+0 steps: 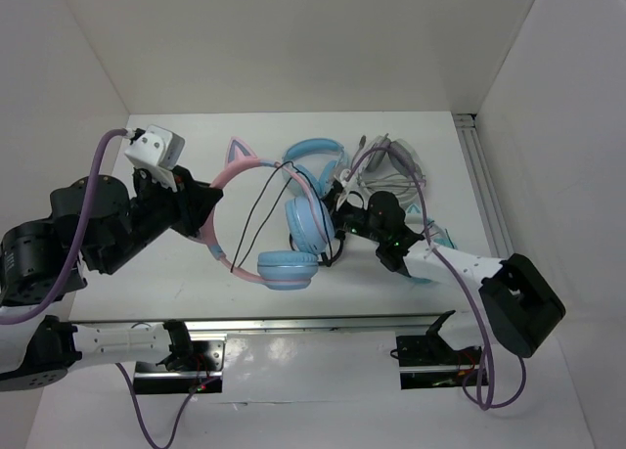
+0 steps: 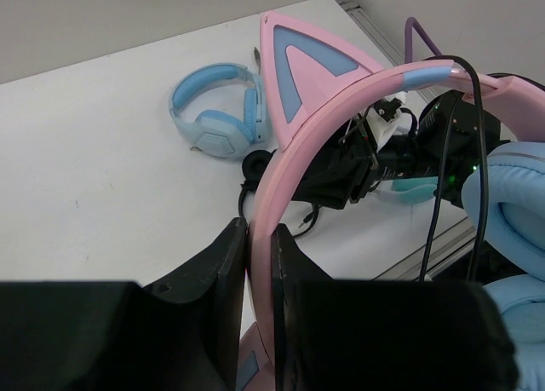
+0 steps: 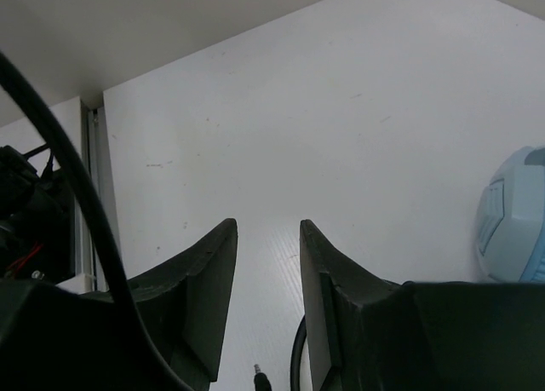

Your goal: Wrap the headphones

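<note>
Beyond the headphones (image 1: 289, 270), another blue pair (image 1: 313, 153)

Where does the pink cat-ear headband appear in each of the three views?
Top external: pink headband arcs left of centre, held by the left gripper.
Left wrist: pink headband rises from bottom centre to upper right, clamped between the fingers.
Right wrist: not in it.
Shared landmark: all-blue headphones, in all three views.

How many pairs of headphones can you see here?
3: a pink cat-ear pair clamped in the left pincer, an all-blue pair beyond it, and a teal pair partly hidden by the right arm.
</note>
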### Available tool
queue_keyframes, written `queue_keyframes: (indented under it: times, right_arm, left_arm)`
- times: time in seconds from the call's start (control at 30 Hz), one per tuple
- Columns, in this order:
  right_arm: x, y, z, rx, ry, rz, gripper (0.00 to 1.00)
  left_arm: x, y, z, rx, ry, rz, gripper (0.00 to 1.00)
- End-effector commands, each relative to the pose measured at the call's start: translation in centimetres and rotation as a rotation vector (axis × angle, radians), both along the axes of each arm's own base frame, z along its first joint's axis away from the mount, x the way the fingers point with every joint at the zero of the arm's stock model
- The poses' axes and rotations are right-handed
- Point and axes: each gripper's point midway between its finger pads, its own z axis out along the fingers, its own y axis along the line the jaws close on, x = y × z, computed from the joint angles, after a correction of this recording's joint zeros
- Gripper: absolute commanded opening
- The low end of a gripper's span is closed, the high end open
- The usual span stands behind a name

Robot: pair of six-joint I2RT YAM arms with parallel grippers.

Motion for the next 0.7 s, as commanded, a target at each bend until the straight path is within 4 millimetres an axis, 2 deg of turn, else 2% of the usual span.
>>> queue_keyframes:
  times: [0.0, 0.1, 0.3, 0.5, 0.57, 0.67]
  right_arm:
    - [0.1, 0.4, 1.7, 0.065, -0.058, 0.021, 0.43]
    - [0.2, 0.0, 0.2, 0.043, -0.031, 0.011, 0.43]
    - [0.2, -0.2, -1.6, 0.036, 0.004, 0.012, 0.44]
    - [-0.3, -0.3, -2.5, 0.041, 0.026, 0.023, 0.43]
    - [-0.3, -0.3, -2.6, 0.041, 0.026, 0.023, 0.35]
    - [-0.2, -0.1, -2.5, 0.056, 0.037, 0.024, 0.35]
  left_arm:
    - [-0.2, 0.4, 3.9, -0.191, -0.04, 0.029, 0.0]
    - [0.0, 0.8, 4.3, -0.206, -0.044, 0.052, 0.0]
    - [0.2, 2.1, 5.1, -0.238, -0.053, 0.112, 0.0]
    - [0.2, 2.3, 5.4, -0.246, -0.057, 0.112, 0.0]
    - [0.1, 2.2, 5.4, -0.254, -0.053, 0.113, 0.0]
    - [0.1, 2.2, 5.4, -0.254, -0.053, 0.113, 0.0]
